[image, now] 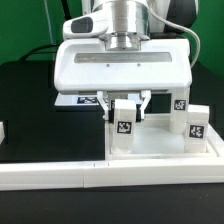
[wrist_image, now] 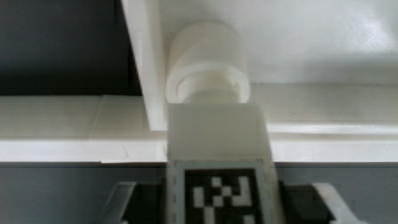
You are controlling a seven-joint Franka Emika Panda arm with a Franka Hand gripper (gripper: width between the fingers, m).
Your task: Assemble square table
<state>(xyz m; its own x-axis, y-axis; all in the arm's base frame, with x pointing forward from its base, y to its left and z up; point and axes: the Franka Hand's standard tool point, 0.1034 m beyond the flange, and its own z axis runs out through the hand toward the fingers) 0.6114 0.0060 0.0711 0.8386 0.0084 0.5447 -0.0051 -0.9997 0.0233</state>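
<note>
The large white plastic square tabletop [image: 150, 150], a tray-like slab with a raised rim, lies flat across the lower right of the exterior view against the long white border rail [image: 50, 175], probably so it cannot slide while legs are screwed into its corner sockets. The two-finger gripper [image: 126, 110], at the centre of that view, is clamped partway closed on a small white block leg with a black-and-white tag [image: 124, 128], holding it upright with its foot at the top's near-left corner. Two more tagged legs [image: 196, 124] stand at the right.
</note>
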